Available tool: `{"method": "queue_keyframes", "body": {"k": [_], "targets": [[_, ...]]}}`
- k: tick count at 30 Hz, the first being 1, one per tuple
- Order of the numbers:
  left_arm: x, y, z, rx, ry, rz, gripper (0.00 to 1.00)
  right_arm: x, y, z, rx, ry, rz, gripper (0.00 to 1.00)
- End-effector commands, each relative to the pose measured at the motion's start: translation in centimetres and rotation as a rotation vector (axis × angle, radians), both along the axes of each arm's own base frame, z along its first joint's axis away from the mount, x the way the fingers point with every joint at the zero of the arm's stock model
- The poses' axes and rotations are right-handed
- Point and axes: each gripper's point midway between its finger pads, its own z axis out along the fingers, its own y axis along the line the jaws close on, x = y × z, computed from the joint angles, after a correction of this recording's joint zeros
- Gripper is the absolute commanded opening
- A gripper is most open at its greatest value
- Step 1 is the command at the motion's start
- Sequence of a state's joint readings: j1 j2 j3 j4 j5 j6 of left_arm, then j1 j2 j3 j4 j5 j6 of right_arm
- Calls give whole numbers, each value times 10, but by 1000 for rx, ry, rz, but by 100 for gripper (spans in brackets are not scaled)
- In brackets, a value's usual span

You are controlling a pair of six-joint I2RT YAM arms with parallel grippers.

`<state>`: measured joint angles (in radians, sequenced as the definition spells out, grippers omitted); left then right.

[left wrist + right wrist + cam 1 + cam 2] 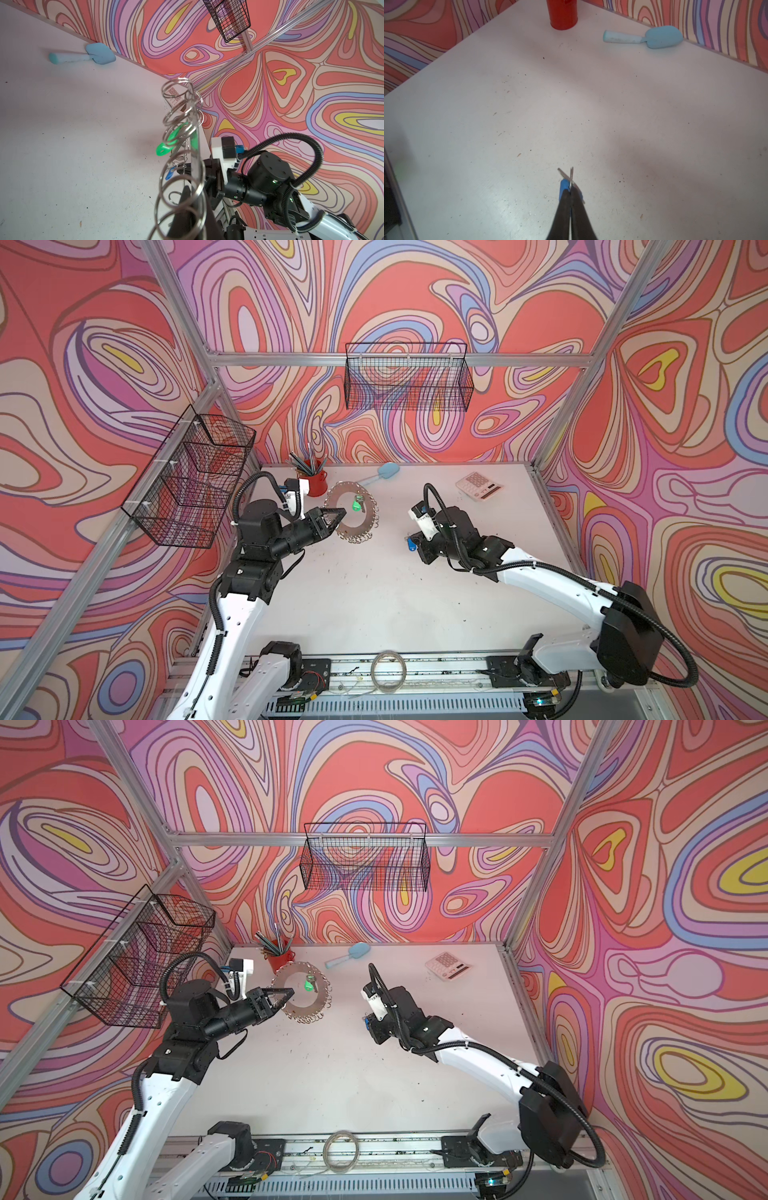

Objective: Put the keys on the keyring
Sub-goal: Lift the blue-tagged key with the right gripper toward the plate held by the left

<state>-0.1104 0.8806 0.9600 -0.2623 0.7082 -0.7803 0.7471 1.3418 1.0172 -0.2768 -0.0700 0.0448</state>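
Left gripper (337, 515): clamped on the keyring (356, 527), held tilted near the tabletop's (374, 593) far edge.
Green key (166, 146): among the small rings (180, 116) in the left wrist view.
Right gripper (570, 193): pinching the blue key (564, 185); the jaws show only in the right wrist view.

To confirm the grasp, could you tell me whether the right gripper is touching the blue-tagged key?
Touching. The right wrist view shows the right gripper shut on the blue-tagged key, pinching its metal part.

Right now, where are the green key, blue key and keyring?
green key (356, 504): in a top view, its green tag.
blue key (564, 185): right wrist view, its blue tag.
keyring (352, 530): in a top view, its grey band.
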Motion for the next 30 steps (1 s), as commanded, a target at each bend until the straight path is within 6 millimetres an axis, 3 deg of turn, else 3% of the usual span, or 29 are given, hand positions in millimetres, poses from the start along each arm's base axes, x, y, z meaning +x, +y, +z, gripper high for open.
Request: {"method": "queue_keyframes", "body": {"k": [1,6,12,19,30], "targets": [[9,4,40,-44,-108,46,0,-26,15,51,69,-33,109,0],[9,-2,66,-55,-190,67,0,-62,39,116,177,-102,204,0],[1,-16,90,-31,-265,58,0,-89,61,156,286,-164,268,0],[-8,-22,103,-32,-324,48,0,-101,81,166,351,-167,324,0],[-15,-25,103,-20,-360,21,0,-82,99,157,343,-169,284,0]]}}
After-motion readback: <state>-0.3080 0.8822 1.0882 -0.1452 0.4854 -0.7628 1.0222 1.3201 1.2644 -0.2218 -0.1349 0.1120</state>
